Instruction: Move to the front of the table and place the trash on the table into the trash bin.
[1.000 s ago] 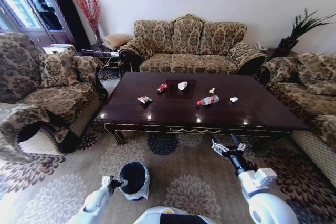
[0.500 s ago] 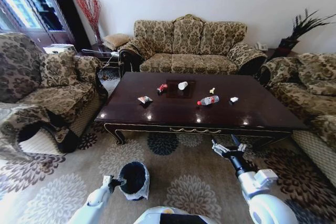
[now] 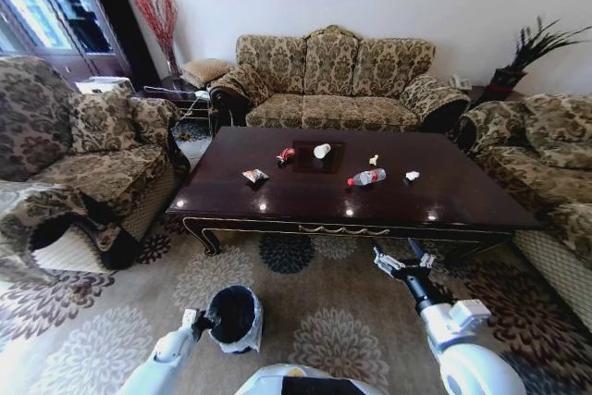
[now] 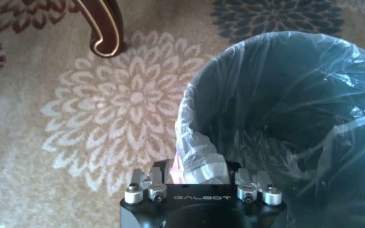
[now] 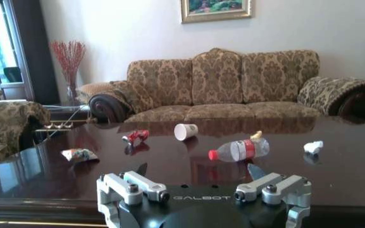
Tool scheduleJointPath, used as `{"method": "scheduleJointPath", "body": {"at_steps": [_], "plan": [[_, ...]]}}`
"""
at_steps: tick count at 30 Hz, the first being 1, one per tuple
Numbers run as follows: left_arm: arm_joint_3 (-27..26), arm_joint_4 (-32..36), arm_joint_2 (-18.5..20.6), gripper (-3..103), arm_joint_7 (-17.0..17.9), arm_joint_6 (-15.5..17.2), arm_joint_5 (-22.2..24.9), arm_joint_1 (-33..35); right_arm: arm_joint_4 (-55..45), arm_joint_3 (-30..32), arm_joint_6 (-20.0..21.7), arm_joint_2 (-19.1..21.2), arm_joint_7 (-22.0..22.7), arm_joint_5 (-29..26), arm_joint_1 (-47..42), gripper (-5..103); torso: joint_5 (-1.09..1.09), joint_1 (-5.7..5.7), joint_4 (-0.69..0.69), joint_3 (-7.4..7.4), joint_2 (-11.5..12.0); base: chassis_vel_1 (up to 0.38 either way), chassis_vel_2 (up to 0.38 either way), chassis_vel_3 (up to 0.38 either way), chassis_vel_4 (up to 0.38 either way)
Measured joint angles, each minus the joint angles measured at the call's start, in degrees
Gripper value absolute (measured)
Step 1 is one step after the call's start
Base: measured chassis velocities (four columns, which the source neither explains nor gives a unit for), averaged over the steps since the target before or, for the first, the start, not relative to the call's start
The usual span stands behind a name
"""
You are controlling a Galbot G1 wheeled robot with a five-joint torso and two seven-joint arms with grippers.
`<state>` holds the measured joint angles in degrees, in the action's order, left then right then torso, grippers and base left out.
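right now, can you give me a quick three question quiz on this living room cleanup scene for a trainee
1. True or false: the left gripper is closing on the bag-lined rim of the trash bin.
2. Which item lies nearest the clear plastic bottle on the coffee table? A) white paper cup B) snack packet C) red wrapper
3. Fill in: the right gripper hangs in front of the table with its fingers ____.

Key: 1 true; 2 A; 3 open
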<state>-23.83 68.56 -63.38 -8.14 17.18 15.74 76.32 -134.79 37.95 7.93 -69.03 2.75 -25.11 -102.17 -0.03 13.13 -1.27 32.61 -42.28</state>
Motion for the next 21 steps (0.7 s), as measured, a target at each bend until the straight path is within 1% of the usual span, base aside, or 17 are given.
{"method": "scheduleJointPath", "body": {"at_steps": [2,3,7,9,12,13,14,15,17,18,20,21], "plan": [[-0.3,0.9,0.7,47,-0.3,0.2,-0.7,0.7,0.1,-0.2,-0.2,-0.4,0.0,0.0,-0.2,100,0.02,0.00,0.00,0.00,0.0,0.000,0.000,0.000,0.000],[-0.3,0.9,0.7,47,-0.3,0.2,-0.7,0.7,0.1,-0.2,-0.2,-0.4,0.0,0.0,-0.2,100,0.02,0.00,0.00,0.00,0.0,0.000,0.000,0.000,0.000],[-0.7,1.2,0.7,32,-0.5,0.2,-1.1,1.0,0.1,-0.3,-0.4,-0.4,-0.1,0.1,-0.4,100,0.02,0.00,-0.02,0.00,0.0,0.000,0.000,0.000,0.000],[-0.7,1.2,0.6,32,-0.6,0.2,-1.1,1.0,0.1,-0.3,-0.5,-0.4,-0.1,0.1,-0.5,100,0.02,0.00,-0.02,-0.01,0.0,0.000,0.000,0.000,0.000],[-0.7,1.3,0.2,20,-0.6,0.4,-1.1,1.1,0.0,-0.2,-0.5,-0.3,-0.1,0.1,-0.6,100,0.02,0.00,-0.03,-0.01,0.0,0.000,0.000,0.000,0.000],[-0.7,1.3,0.2,20,-0.6,0.4,-1.1,1.1,0.0,-0.2,-0.5,-0.3,-0.1,0.1,-0.6,100,0.02,0.00,-0.03,-0.01,0.0,0.000,0.000,0.000,0.000],[-0.6,1.4,0.1,16,-0.6,0.6,-1.0,1.1,0.0,-0.2,-0.5,-0.3,-0.1,0.1,-0.6,100,0.03,0.00,-0.03,-0.01,0.0,0.000,0.000,0.000,0.000],[-0.6,1.4,0.0,16,-0.6,0.6,-1.0,1.1,0.0,-0.1,-0.6,-0.3,0.0,0.1,-0.6,100,0.01,0.00,-0.03,-0.01,0.0,0.000,0.000,0.000,0.000],[-0.3,1.4,-0.2,9,-0.2,0.6,-0.7,1.0,0.0,-0.1,-0.8,-0.5,0.0,0.1,-0.7,100,0.00,0.00,-0.03,-0.01,0.0,0.000,0.000,0.000,0.000],[-0.3,1.4,-0.2,9,-0.2,0.6,-0.7,1.0,0.0,-0.1,-0.8,-0.5,0.0,0.1,-0.7,100,0.00,0.00,-0.03,-0.01,0.0,0.000,0.000,0.000,0.000],[-0.1,1.4,-0.2,3,0.0,0.8,-1.0,0.9,0.0,-0.1,-1.0,-0.7,0.0,0.0,-0.9,100,0.00,-0.01,-0.03,-0.01,0.0,0.000,0.000,0.000,0.000],[0.1,1.4,0.0,2,-0.1,0.9,-1.4,0.9,0.0,-0.1,-1.0,-0.8,0.0,-0.7,-0.9,100,0.05,-0.01,-0.02,-0.01,0.0,0.000,0.000,0.000,0.000]]}}
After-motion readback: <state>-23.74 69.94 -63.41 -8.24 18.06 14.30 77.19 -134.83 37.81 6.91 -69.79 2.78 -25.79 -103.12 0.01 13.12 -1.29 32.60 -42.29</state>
